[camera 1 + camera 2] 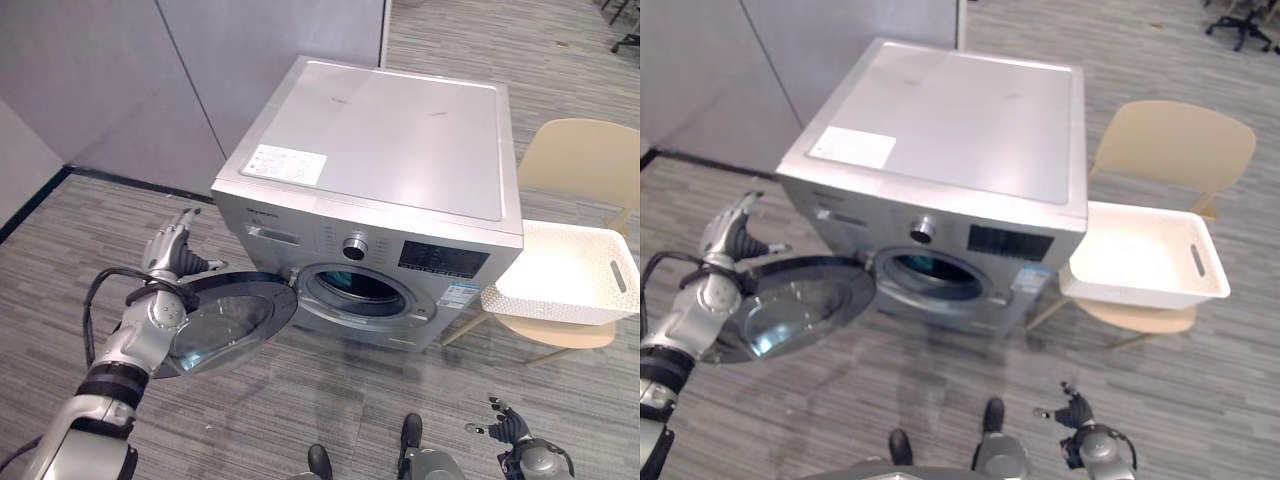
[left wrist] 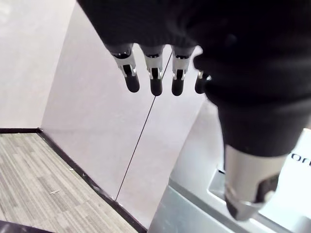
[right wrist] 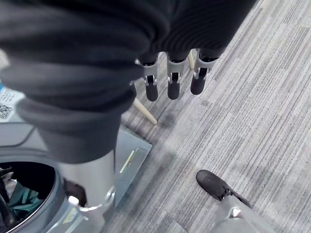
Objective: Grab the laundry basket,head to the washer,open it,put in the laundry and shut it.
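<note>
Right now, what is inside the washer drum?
Through the open door, the washer drum holds some teal and dark cloth. The rest of the drum is hidden in shadow.

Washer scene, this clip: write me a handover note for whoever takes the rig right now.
Left robot hand: open, fingers straight, at the outer edge of the washer door, which stands swung open.
Right robot hand: open, idle, low beside the robot.
Laundry basket: on the chair beside the washer, looks empty.
Laundry: some cloth is visible inside the drum.
Done: basket brought, door opened, clothes apparently loaded.
Left: push the door shut.
</note>
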{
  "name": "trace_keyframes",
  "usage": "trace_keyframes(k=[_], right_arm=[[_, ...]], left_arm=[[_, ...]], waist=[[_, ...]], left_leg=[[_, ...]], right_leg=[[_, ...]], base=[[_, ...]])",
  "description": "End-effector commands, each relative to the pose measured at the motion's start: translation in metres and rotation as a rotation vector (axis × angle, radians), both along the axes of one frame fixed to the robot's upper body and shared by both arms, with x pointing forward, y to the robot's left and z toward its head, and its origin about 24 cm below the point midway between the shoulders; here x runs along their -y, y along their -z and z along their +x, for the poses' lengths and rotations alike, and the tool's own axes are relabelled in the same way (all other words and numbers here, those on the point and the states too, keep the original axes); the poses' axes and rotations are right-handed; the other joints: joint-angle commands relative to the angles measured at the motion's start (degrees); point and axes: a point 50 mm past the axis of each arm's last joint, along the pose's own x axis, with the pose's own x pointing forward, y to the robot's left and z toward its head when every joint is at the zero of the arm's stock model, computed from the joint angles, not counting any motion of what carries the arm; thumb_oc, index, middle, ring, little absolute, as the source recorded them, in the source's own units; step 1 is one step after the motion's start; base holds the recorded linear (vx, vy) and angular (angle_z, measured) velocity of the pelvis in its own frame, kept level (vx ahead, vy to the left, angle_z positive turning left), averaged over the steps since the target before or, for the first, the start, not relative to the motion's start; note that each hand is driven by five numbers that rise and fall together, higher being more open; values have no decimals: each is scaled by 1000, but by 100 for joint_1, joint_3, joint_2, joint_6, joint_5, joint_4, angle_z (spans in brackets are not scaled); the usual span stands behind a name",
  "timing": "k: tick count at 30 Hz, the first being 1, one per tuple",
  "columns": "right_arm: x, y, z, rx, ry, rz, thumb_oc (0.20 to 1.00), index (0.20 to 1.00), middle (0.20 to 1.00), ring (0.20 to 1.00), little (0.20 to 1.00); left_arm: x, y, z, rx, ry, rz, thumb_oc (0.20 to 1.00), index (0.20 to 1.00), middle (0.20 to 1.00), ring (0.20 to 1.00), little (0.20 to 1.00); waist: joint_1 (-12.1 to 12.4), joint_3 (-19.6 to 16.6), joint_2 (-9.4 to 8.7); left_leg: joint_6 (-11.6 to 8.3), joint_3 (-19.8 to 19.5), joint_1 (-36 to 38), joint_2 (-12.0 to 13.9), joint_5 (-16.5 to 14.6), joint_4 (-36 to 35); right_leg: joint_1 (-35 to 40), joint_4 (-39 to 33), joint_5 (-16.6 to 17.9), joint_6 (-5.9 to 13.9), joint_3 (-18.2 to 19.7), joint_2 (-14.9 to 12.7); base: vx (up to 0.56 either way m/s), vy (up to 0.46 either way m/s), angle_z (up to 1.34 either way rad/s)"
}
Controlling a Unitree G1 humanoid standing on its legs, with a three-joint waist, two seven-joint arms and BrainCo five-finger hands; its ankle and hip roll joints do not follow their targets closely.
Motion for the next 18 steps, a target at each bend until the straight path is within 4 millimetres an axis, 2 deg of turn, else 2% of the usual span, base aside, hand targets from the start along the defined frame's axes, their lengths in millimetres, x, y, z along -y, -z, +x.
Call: trace_keyframes(k=[1,5,7,9,11,12,15,18], right_arm=[[4,-8,12,33,-60,-29,1000,1000,1000,1000,1000],[4,-10,17,29,-98,-44,1000,1000,1000,1000,1000],[4,-10,18,27,-105,-45,1000,1000,1000,1000,1000],[4,-12,20,29,-140,-53,1000,1000,1000,1000,1000],[4,-12,20,31,-146,-52,1000,1000,1000,1000,1000],[3,-13,21,38,-154,-48,1000,1000,1000,1000,1000],[-2,-10,20,30,-163,-38,1000,1000,1000,1000,1000],[-9,-8,21,32,-160,-26,1000,1000,1000,1000,1000]], left_arm=[[-34,-12,0,-22,-137,100,1000,1000,1000,1000,1000],[-65,-9,-10,-148,-240,162,1000,1000,1000,1000,1000],[-69,-7,-13,-171,-257,168,1000,1000,1000,1000,1000],[-85,6,-29,-282,-302,207,1000,1000,1000,1000,1000],[-89,11,-34,-307,-317,207,1000,1000,1000,1000,1000],[-96,25,-48,-367,-359,193,1000,1000,1000,1000,1000],[-94,41,-57,-396,-370,151,1000,1000,1000,1000,1000],[-71,75,-68,-358,-363,-46,1000,1000,1000,1000,1000]], waist=[[-80,30,-205],[-91,162,-262],[-92,178,-277],[-81,232,-372],[-82,239,-403],[-82,257,-466],[-36,266,-520],[64,262,-522]], left_leg=[[-129,-34,-556,18,-122,266],[-84,38,-767,49,-127,337],[-76,41,-804,57,-127,351],[-59,78,-876,93,-118,354],[-54,82,-886,105,-121,350],[-50,88,-917,132,-113,347],[-50,70,-914,147,-123,345],[-49,50,-840,126,-133,312]], right_leg=[[202,256,-699,632,342,-179],[-68,290,-579,679,484,-161],[-112,297,-558,686,508,-154],[-211,299,-511,696,567,-122],[-241,299,-495,699,583,-107],[-288,294,-458,708,599,-84],[-277,274,-460,704,600,-68],[-213,263,-500,691,566,-84]], base=[[-27,54,-7],[-34,39,-14],[-14,19,-21],[-6,25,-8],[1,9,-20],[6,5,-17],[2,0,-3],[0,0,0]])
